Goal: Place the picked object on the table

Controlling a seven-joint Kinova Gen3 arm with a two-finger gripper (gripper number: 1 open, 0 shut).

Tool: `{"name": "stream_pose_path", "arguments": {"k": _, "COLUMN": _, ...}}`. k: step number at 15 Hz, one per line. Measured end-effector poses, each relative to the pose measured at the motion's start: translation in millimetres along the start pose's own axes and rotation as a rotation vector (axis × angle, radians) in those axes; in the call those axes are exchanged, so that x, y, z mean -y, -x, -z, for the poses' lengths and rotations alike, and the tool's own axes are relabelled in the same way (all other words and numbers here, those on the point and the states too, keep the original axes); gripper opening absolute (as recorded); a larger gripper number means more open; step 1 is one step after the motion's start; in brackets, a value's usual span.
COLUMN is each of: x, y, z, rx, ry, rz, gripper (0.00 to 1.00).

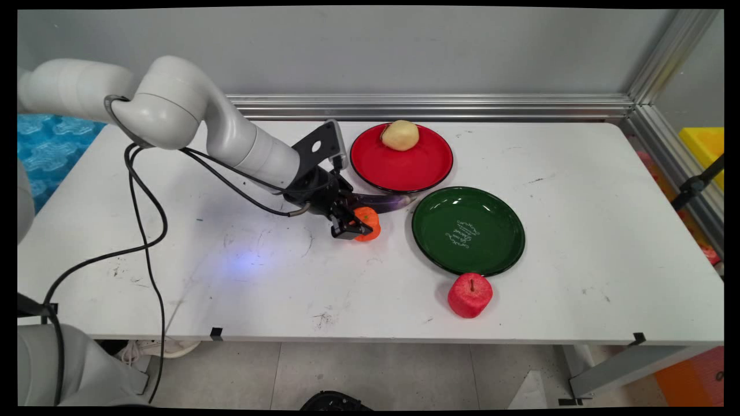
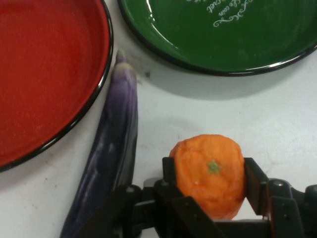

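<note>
My fingers (image 2: 168,171) clamp the orange (image 2: 210,176) on the table (image 1: 277,277).
From the orange: green plate (image 1: 497,254) right, red plate (image 1: 399,173) behind, eggplant (image 2: 111,158) just beside; I keep my squeeze centred and clear of the eggplant.

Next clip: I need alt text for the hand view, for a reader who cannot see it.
The black gripper is shut on an orange sitting on the white table. A long purple eggplant lies beside it along the rim of a red plate, and a green plate with white lettering fills the top.
</note>
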Motion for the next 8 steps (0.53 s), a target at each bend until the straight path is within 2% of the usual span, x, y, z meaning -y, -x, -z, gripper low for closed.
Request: {"name": "stream_pose_path", "arguments": {"k": 8, "x": 2.0, "y": 4.3, "z": -9.7, "rx": -0.006, "ry": 0.006, "rz": 0.026, "gripper": 0.0}}
